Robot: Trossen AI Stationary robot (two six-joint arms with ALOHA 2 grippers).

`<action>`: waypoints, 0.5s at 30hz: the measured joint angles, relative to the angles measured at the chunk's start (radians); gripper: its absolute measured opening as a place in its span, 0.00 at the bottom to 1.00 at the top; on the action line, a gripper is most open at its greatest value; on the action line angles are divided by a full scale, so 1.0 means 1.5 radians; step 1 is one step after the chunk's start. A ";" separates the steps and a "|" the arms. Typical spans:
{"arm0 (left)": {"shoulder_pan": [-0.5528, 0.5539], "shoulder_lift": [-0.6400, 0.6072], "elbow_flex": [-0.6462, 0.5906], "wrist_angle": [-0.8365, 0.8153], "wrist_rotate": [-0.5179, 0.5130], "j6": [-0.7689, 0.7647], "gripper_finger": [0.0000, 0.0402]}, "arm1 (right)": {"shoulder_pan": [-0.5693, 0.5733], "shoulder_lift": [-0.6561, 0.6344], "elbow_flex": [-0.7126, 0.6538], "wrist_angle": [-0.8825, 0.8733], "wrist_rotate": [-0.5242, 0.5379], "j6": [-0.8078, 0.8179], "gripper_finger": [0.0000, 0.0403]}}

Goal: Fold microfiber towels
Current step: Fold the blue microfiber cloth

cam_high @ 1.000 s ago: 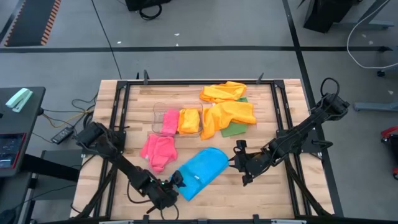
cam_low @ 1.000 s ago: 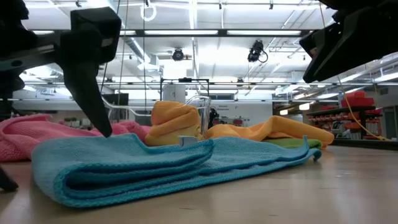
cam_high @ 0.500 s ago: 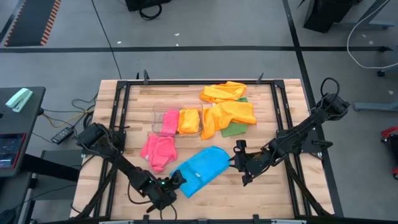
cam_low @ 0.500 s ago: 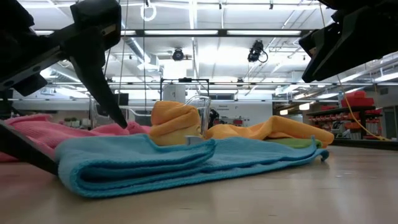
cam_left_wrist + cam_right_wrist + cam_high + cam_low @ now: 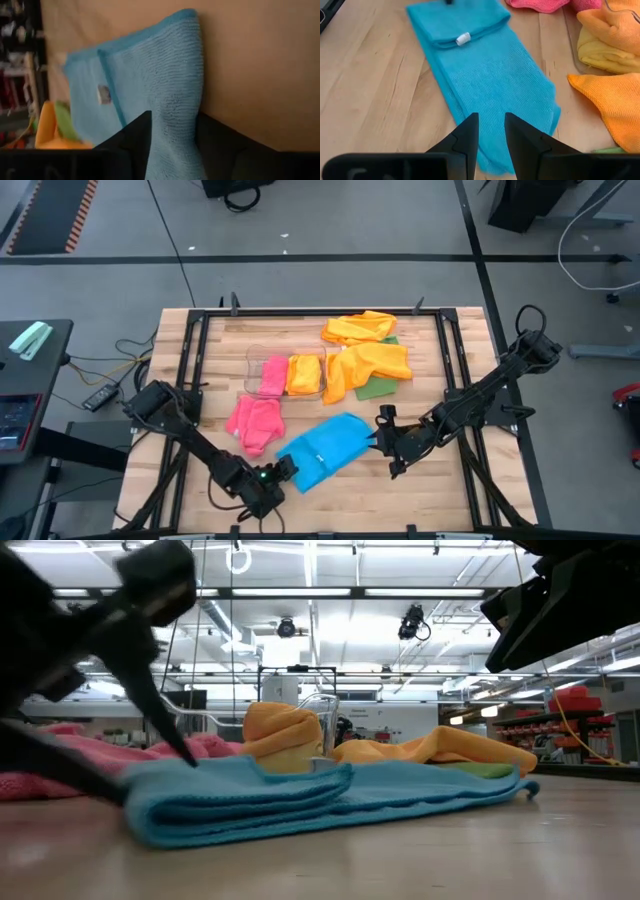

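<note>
Left gripper: we find it pinching the blue towel fold, presumably to drag it.
Right gripper: parted, empty, beside the towel.

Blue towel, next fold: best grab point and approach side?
Grip the blue towel at its two ends. The left gripper already straddles the folded near-left end, where the layers stack thick. The right gripper sits by the thin far-right end; a low approach along the table, pinching that flat edge, probably works best.
</note>
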 joint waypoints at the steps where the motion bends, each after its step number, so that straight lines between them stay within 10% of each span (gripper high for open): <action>1: 0.002 0.000 -0.001 -0.002 -0.008 -0.006 0.37 | 0.000 0.000 0.000 0.000 0.000 0.000 0.26; 15: 0.023 0.001 0.000 0.002 -0.006 -0.099 0.03 | 0.000 0.000 0.000 0.000 0.000 0.000 0.26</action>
